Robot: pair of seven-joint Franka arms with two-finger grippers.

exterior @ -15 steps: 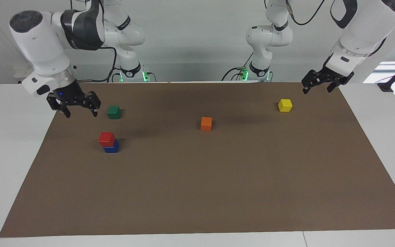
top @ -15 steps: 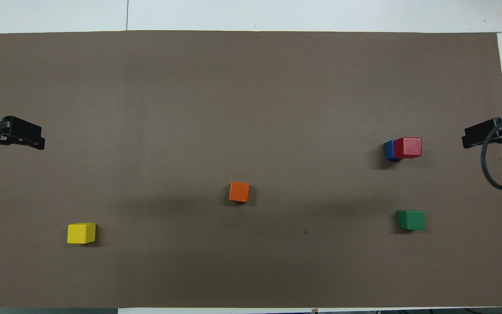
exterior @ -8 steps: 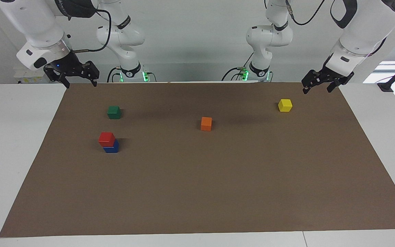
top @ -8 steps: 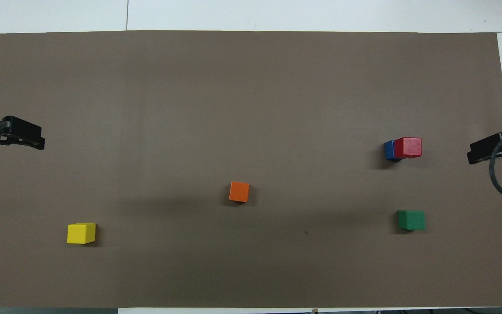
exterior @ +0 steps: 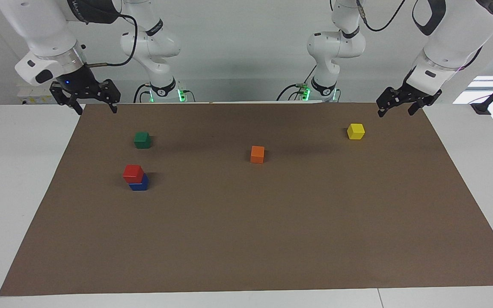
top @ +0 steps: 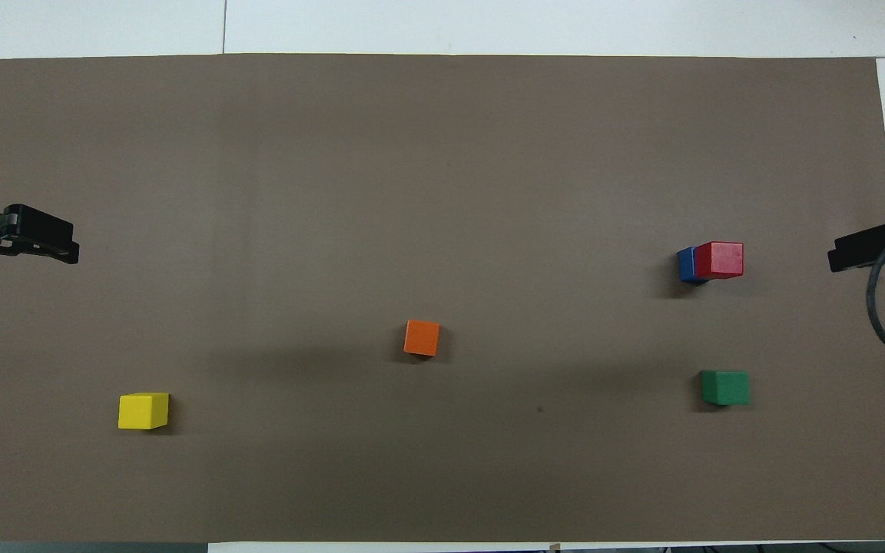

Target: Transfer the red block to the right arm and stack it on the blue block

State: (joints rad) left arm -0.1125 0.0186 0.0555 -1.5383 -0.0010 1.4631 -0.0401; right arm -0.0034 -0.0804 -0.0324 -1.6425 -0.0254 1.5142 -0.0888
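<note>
Resting squarely, smooth red block [exterior: 133, 173] atop blue block [exterior: 140, 185], matte brown mat [exterior: 246, 239]

A large brown paper-like mat [exterior: 272, 239] is covering most of the white table [exterior: 11, 179], filling nearly the whole frame in the overhead view and leaving white margins showing at the edges. A small dark green cube [exterior: 142, 140] is sitting on the mat in the upper left part of the facing view; overhead it is lying at the lower right [top: 725, 387]. A small orange cube [exterior: 257, 154] is resting near the middle of the mat in both views. A small yellow cube [exterior: 355, 131] is sitting at the upper right of the facing view, well apart from the orange one, and at the lower left overhead [top: 143, 411].
</note>
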